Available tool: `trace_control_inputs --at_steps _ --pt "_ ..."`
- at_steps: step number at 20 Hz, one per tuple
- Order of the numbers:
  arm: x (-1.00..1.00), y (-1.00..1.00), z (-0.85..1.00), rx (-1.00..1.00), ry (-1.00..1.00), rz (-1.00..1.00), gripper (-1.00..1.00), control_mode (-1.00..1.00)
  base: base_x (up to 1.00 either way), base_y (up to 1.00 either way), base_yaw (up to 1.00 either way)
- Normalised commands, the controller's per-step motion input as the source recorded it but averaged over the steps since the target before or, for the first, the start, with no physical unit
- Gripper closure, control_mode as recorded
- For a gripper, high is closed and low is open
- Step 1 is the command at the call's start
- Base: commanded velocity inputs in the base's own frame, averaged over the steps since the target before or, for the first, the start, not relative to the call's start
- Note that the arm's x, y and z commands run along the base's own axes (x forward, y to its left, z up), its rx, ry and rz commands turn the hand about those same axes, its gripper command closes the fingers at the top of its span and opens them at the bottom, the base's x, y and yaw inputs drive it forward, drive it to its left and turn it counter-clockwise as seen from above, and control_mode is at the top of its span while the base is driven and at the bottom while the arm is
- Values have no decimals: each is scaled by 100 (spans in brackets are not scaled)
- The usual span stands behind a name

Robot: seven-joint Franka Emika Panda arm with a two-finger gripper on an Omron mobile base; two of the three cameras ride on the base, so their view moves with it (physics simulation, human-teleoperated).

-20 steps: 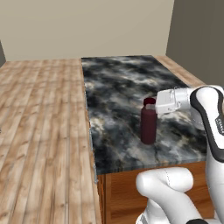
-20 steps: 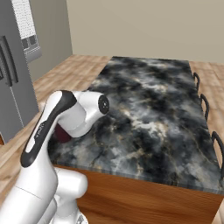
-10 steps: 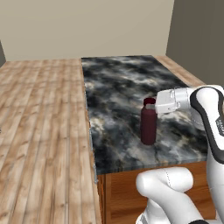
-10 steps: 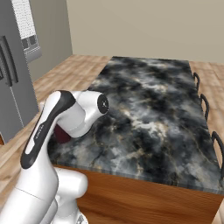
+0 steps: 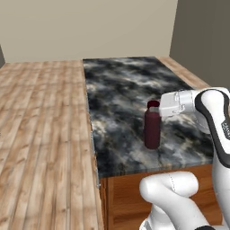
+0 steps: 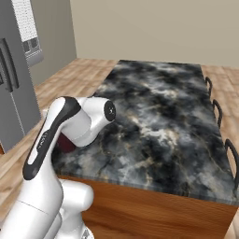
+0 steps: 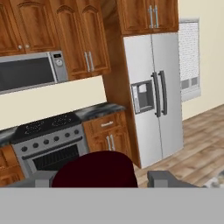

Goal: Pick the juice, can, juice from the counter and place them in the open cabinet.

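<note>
One juice bottle (image 5: 152, 129) is upright, possibly held off the counter (image 5: 121, 85); the carrying step is in hand.
Left base view: gripper (image 5: 158, 108) sits level with the maroon bottle's neck, beside and touching it. Right base view: the arm hides most of the bottle (image 6: 66, 142). Hand view: bottle cap (image 7: 95, 170) lies between the two fingertips (image 7: 159, 178), jaws half apart around it; cannot tell whether they clamp it. Judged next: confirm the grip, turn the base away from the counter, then carry to the cabinet.
</note>
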Motion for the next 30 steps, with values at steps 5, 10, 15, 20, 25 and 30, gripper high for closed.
trace_control_inputs --at_steps 5,10,15,20,25,30 --pt "0 0 0 0 0 0 100 100 -66 -9 -7" --pt "0 0 0 0 0 0 100 100 -45 -9 -21" --pt "0 0 0 0 0 0 100 100 5 -4 -62" --pt "0 0 0 0 0 0 100 100 4 0 -83" --pt "0 0 0 0 0 0 100 100 2 2 -89" --pt "0 0 0 0 0 0 100 100 7 0 -81"
